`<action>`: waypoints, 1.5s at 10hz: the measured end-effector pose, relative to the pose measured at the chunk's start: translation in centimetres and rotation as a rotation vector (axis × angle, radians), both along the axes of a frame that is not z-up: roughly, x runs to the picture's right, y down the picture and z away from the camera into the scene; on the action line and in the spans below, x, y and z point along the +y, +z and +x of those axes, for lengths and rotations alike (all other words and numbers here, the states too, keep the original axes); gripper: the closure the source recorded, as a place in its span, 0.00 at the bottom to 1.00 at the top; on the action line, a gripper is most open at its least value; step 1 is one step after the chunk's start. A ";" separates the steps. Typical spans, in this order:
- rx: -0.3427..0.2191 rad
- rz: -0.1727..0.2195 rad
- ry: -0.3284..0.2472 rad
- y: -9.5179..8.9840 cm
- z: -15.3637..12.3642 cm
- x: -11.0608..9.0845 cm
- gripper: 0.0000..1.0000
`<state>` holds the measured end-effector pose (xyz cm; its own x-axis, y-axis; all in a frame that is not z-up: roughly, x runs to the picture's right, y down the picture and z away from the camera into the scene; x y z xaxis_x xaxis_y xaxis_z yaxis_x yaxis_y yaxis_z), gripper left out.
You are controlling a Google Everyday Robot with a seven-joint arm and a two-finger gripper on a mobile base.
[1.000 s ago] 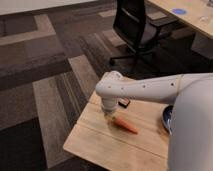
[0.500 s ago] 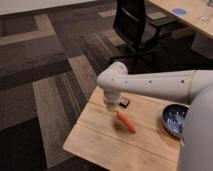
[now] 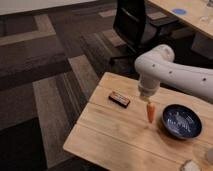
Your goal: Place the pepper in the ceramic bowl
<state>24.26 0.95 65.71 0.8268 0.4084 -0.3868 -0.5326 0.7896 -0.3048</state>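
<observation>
Gripper (image 3: 148, 99) hangs over the middle of the wooden table (image 3: 110, 140), under the bent white wrist of my arm (image 3: 170, 70), which reaches in from the right side of the view. Most of the fingers are hidden by the wrist housing; what shows is closed tight around the top end of the pepper (image 3: 150, 112).

Pepper: orange-red, slender, hanging upright from my grip with the narrow end pointing down. Its lower tip is well above the tabletop, not touching the wood. A faint shadow lies on the planks beneath it.

Ceramic bowl (image 3: 181, 121): dark blue, glossy, round and shallow, with a lighter speckled inside. It stands on the table just to the right of the pepper, apart from it. The pepper is outside the bowl, higher than its rim.

Black bar (image 3: 119, 98): flat, rectangular, with red marks, lying on the table to the left of the pepper, near but not touching.

Surroundings: a black office chair (image 3: 134, 25) stands behind the table's far edge on the carpet (image 3: 45, 75), which is patterned in dark and tan blocks. A second desk (image 3: 192, 22) crosses the upper right corner, with a small blue disc (image 3: 178, 11) on it.
</observation>
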 end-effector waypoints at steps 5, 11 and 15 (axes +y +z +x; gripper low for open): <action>0.106 0.042 0.031 -3.1 5.8 -1.9 1.00; 0.174 -0.001 0.084 -3.3 11.5 2.1 1.00; 0.226 -0.046 0.139 -3.1 14.5 5.2 1.00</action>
